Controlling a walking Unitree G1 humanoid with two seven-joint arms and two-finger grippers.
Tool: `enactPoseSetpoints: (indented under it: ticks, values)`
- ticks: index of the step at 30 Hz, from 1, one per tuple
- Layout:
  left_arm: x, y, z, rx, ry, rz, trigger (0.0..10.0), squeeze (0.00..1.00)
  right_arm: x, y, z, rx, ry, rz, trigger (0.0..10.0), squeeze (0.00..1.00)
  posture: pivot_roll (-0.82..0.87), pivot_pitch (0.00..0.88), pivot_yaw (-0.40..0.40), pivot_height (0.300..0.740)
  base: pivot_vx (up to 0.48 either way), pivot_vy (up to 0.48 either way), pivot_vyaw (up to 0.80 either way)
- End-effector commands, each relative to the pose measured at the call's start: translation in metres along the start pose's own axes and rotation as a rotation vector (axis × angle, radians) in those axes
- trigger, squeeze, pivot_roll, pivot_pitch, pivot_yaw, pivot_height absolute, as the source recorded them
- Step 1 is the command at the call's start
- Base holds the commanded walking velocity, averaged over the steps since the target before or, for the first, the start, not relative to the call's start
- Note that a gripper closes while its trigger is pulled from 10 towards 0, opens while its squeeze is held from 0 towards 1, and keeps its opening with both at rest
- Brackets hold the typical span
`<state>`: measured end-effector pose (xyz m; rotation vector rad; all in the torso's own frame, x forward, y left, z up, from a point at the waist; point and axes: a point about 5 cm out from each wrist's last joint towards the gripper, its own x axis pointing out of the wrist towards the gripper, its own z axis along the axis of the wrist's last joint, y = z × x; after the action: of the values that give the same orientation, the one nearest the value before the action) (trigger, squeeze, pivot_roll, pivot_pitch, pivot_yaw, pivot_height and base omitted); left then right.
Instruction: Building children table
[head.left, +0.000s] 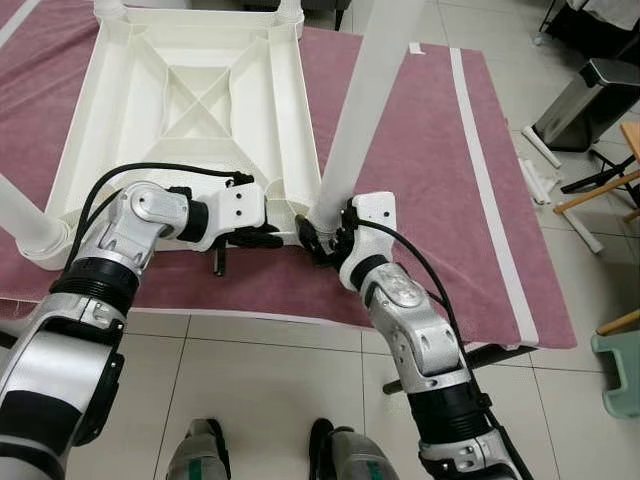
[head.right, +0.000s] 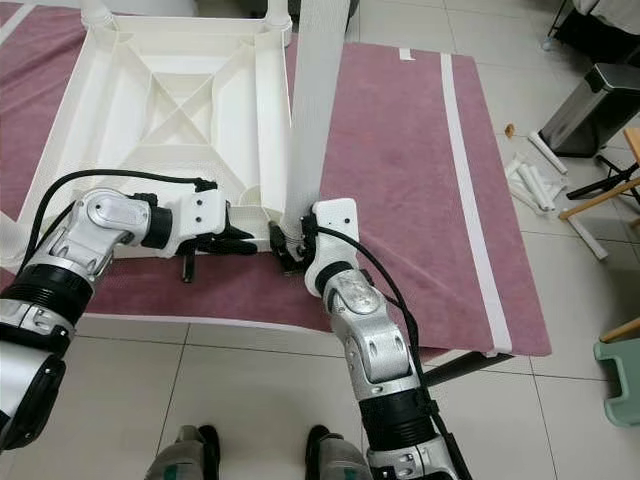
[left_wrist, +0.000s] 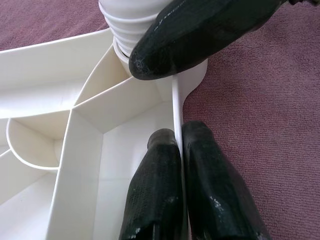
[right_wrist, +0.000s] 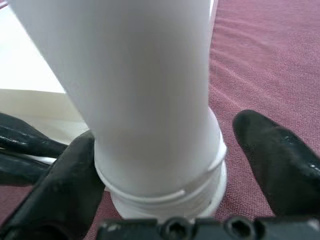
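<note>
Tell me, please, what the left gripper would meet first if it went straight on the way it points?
Probably the white leg in its corner socket, where a right gripper finger lies; the left gripper pinches the tabletop's rim.

Open blanket (head.left: 420, 180) right of leg (head.left: 365, 100)

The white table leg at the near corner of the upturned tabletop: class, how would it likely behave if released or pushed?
The table leg is a long, smooth tube, so it probably rolls if it lies free. It leans from its threaded base, so it may tip if the right end effector lets go. It looks like hollow plastic, so probably light and stiff.
</note>
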<state>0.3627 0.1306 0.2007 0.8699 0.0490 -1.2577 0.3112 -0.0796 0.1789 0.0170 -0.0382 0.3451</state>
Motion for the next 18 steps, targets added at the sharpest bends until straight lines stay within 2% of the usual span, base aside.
enactPoseSetpoints:
  ticks: [1, 2, 3, 4, 8, 18]
  values:
    - [-0.014, 0.017, -0.009, -0.021, 0.053, 0.286, 10.0, 0.0, -0.003, -0.003, -0.008, 0.007, 0.023, -0.016, 10.0, 1.0, 0.06, 0.21, -0.02, 0.74, 0.0, 0.0, 0.0]
    - [-0.014, 0.017, -0.009, -0.02, 0.053, 0.286, 10.0, 0.0, -0.002, -0.003, -0.007, 0.006, 0.014, -0.016, 10.0, 1.0, 0.06, 0.209, -0.02, 0.74, 0.0, 0.0, 0.0]
    - [-0.014, 0.017, -0.009, -0.021, 0.053, 0.287, 10.0, 0.0, -0.002, -0.003, -0.006, 0.011, 0.004, -0.015, 10.0, 0.56, 0.06, 0.209, -0.02, 0.74, 0.0, 0.0, 0.0]
    - [-0.015, 0.017, -0.009, -0.021, 0.053, 0.287, 10.0, 0.0, -0.002, -0.003, -0.005, 0.009, -0.003, -0.015, 10.0, 0.0, 0.06, 0.208, -0.02, 0.74, 0.0, 0.0, 0.0]
    - [-0.015, 0.017, -0.009, -0.021, 0.054, 0.287, 10.0, 0.0, -0.002, -0.002, -0.003, 0.015, -0.023, -0.001, 10.0, 0.0, 0.06, 0.207, -0.02, 0.74, 0.0, 0.0, 0.0]
    - [-0.015, 0.018, -0.01, -0.021, 0.054, 0.288, 10.0, 0.0, -0.003, 0.005, 0.024, -0.003, -0.178, 0.124, 10.0, 0.0, 0.06, 0.204, -0.019, 0.74, 0.0, 0.0, 0.0]
